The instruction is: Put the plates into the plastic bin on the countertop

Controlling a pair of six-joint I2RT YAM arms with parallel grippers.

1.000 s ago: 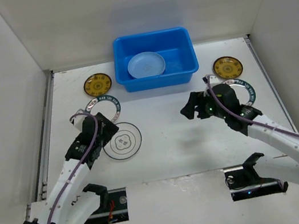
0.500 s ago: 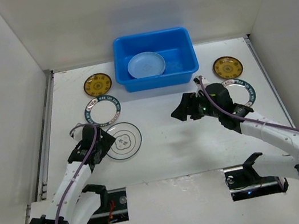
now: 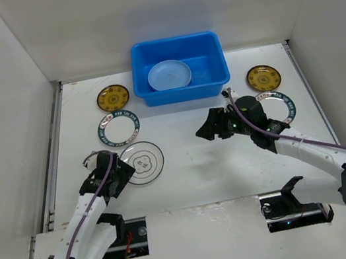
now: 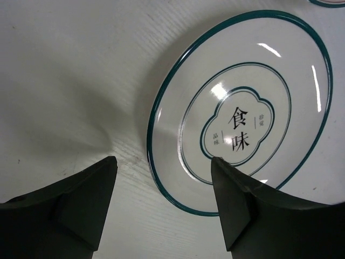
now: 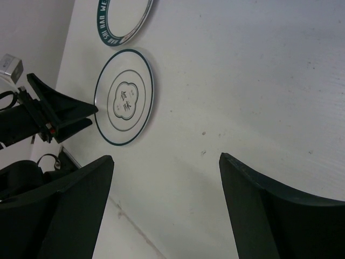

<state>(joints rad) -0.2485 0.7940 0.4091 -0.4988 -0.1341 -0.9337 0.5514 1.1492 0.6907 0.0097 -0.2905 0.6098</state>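
The blue plastic bin [image 3: 211,69] stands at the back with the light blue plate [image 3: 169,74] inside it. The white plate with a thin dark ring [image 3: 142,162] lies on the countertop [image 3: 186,167]. My left gripper [image 3: 119,174] is open at its left edge; in the left wrist view [image 4: 161,167] the plate's rim [image 4: 240,110] lies between the fingers. My right gripper [image 3: 205,130] is open and empty above the middle of the countertop [image 5: 166,162]. Two dark-banded plates [image 3: 119,127] [image 3: 283,105] and two yellow plates [image 3: 113,98] [image 3: 262,77] lie to the sides. The pink plate is out of view.
White walls enclose the countertop on three sides. The right arm covers part of the right banded plate. In the right wrist view the thin-ring plate [image 5: 124,97], the left banded plate [image 5: 124,19] and the left gripper [image 5: 59,113] show.
My left gripper has drawn back from the left banded plate toward me, to the left edge of the thin-ring plate. My right gripper has moved a little to the left.
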